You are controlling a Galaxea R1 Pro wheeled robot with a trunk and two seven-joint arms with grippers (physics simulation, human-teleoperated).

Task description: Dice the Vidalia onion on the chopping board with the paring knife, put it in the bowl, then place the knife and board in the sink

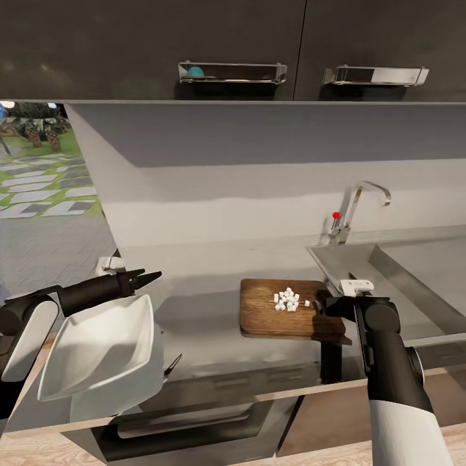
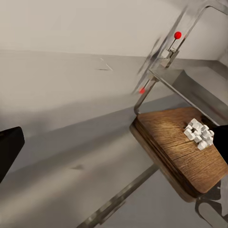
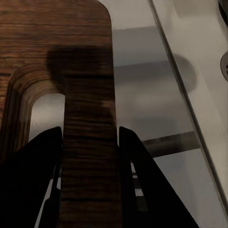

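Observation:
The white bowl stands on the countertop at the left, under my left gripper, which is open and empty. The Vidalia onion, diced into small white cubes, lies in a heap on the dark brown chopping board. My right gripper is shut on the board's handle strip beside the slot, at the end nearest the sink. The paring knife is out of view.
The chrome tap with a red dot stands behind the sink. Dark upper cabinets with steel handles hang overhead. A window opens at the left. The counter's front edge runs just below the bowl and board.

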